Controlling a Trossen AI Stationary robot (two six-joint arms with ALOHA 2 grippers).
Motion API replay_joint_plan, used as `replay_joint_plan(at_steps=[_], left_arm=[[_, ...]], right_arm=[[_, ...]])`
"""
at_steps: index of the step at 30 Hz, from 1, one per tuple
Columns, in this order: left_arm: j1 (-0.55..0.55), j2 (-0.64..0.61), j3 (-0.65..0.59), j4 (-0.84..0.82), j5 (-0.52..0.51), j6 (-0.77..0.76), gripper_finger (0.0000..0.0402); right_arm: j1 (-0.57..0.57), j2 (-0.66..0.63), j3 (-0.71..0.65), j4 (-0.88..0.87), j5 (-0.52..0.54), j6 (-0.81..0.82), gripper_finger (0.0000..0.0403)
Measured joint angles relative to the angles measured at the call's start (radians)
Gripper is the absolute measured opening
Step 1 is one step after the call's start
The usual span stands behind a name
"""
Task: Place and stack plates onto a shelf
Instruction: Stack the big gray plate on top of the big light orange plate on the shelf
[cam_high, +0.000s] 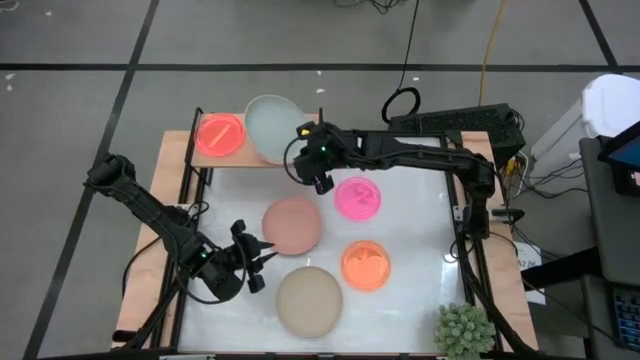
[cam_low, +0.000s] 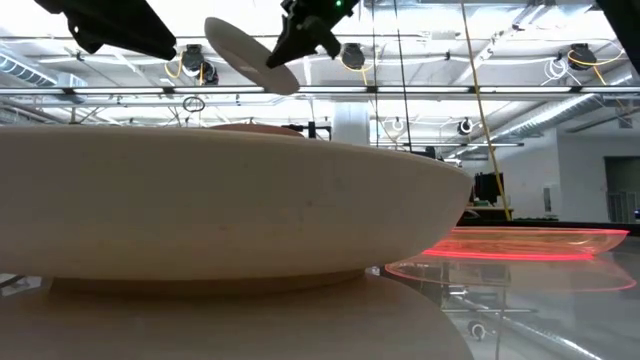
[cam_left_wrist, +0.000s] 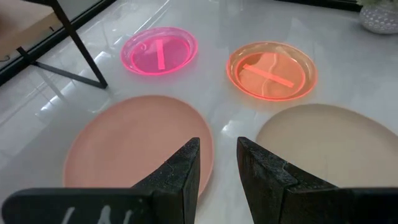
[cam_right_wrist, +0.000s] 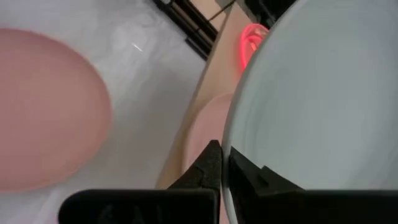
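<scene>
One grey plate (cam_high: 272, 127), pinched by its rim in the right pincer (cam_high: 305, 133), hangs tilted over the shelf (cam_high: 190, 150), so next it likely needs lowering onto the dusty-pink plate (cam_right_wrist: 208, 127) beneath; the left pincer (cam_high: 262, 262) idles, half-spread.

plant (cam_high: 464, 329) near table (cam_high: 420, 300) front-right corner | yellow cable (cam_high: 490, 50) on floor behind
</scene>
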Motion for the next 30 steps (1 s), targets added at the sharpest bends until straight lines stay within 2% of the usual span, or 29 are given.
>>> replay_joint_plan(at_steps=[4,13,18,30], left_arm=[[0.000,0.000,0.000,0.013,0.000,0.004,0.0113],[0.000,0.000,0.000,0.029,0.000,0.022,0.0113],[0.000,0.000,0.000,0.031,0.001,0.023,0.0113],[0.000,0.000,0.000,0.036,0.001,0.030,0.0113]], right_arm=[[-0.040,0.013,0.000,0.016,-0.004,-0.010,0.0000],[-0.105,0.024,-0.007,0.032,-0.103,-0.005,0.0000],[-0.115,0.029,-0.062,0.056,-0.154,0.002,0.0000],[-0.124,0.028,-0.157,0.137,-0.156,-0.036,0.0000]])
